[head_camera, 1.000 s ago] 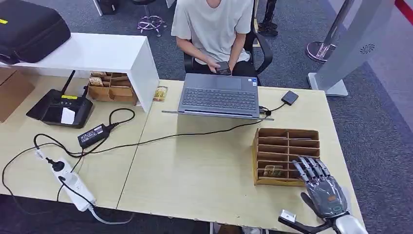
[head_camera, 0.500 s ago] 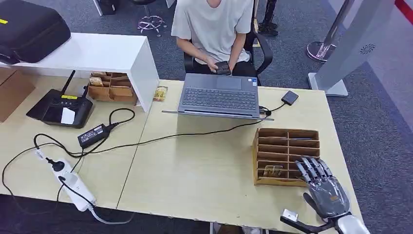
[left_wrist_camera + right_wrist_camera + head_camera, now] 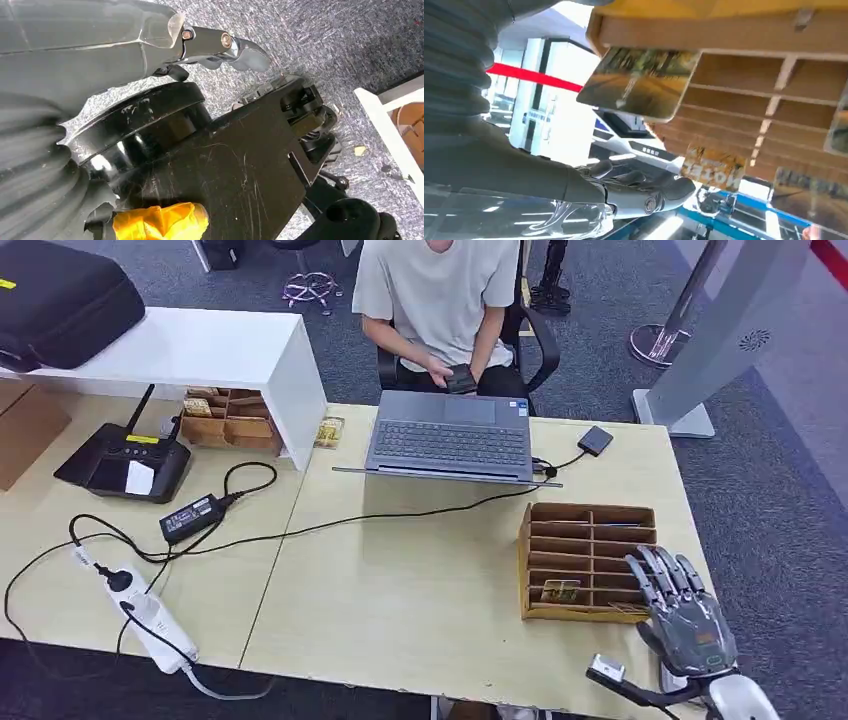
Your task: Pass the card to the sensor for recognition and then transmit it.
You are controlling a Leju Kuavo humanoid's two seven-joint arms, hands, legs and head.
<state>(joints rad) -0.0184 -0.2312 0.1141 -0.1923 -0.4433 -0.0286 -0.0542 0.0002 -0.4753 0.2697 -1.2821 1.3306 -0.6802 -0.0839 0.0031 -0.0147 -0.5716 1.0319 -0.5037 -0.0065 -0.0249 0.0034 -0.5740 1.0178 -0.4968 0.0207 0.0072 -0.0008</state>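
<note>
A wooden card rack (image 3: pixel 588 540) stands at the table's right end, with a card (image 3: pixel 560 590) in a front slot. My right hand (image 3: pixel 690 620) hovers at the rack's front right corner, fingers spread and holding nothing. In the right wrist view a tilted card (image 3: pixel 640 82) sticks out at the rack's (image 3: pixel 744 90) edge, apart from my fingers (image 3: pixel 649 192), and another card (image 3: pixel 714 167) sits deeper in. A small black box (image 3: pixel 595 440) is wired to the laptop. My left hand (image 3: pixel 220 42) hangs over the carpet, one finger straight, nothing in it.
An open laptop (image 3: pixel 450 440) faces a seated person (image 3: pixel 440 300) holding a phone. A cable (image 3: pixel 330 525) crosses the table to a power strip (image 3: pixel 150 615). A black device with an antenna (image 3: pixel 125 462), a second rack (image 3: pixel 225 418) and a white shelf (image 3: pixel 200 345) are at the left.
My right hand has drawn back from over the rack's front right slots, toward the table's right front corner. Nothing else has moved.
</note>
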